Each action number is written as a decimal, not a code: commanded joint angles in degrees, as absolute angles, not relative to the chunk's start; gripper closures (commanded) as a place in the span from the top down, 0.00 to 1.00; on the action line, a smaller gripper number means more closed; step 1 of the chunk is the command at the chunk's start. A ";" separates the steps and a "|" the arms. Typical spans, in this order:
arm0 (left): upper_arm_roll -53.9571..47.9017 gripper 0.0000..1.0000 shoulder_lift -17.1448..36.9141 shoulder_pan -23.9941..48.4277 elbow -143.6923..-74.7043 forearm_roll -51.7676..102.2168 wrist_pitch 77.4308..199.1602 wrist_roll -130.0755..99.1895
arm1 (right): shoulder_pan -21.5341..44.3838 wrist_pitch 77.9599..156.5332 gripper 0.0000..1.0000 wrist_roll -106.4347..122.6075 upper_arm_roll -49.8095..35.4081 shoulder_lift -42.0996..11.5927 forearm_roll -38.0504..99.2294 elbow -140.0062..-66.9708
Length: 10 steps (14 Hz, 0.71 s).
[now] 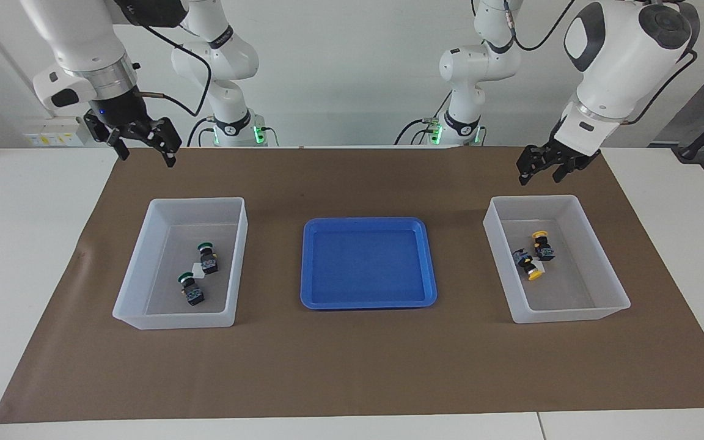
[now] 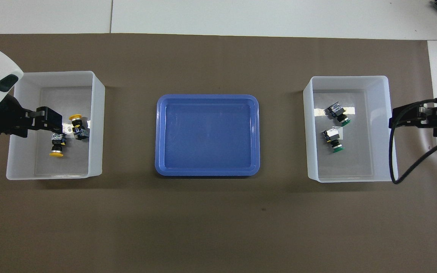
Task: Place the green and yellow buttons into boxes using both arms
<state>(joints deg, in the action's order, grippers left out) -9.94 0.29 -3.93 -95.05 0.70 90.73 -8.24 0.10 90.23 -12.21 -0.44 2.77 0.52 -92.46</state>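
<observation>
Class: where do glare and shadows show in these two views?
Overhead view: bright glare patches lie on the floor of each box beside the green buttons and yellow buttons; the blue tray has a soft sheen. Facing view: faint shadows edge the boxes, with no strong glare.

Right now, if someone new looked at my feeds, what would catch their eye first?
The bright blue tray at mid-table, with nothing in it. Either side sits a white bin: the one toward the right arm's end holds both green buttons, the one toward the left arm's end both yellow buttons. The left gripper and right gripper hang open above the mat by their bins.
</observation>
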 commanded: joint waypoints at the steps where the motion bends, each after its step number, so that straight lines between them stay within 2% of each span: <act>1: -10.02 1.00 -2.11 -5.27 -97.47 -0.44 90.88 -8.35 | -0.79 90.26 1.00 -12.57 -0.88 3.60 1.93 -93.34; 10: -10.11 1.00 -1.58 -5.71 -95.54 -0.44 93.78 -8.18 | 0.26 89.74 1.00 -5.80 0.96 3.43 0.88 -92.46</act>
<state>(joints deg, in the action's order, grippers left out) -10.14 -0.85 -5.66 -95.21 0.56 92.55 -8.24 -0.13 90.23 -6.98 0.39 2.79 0.77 -92.24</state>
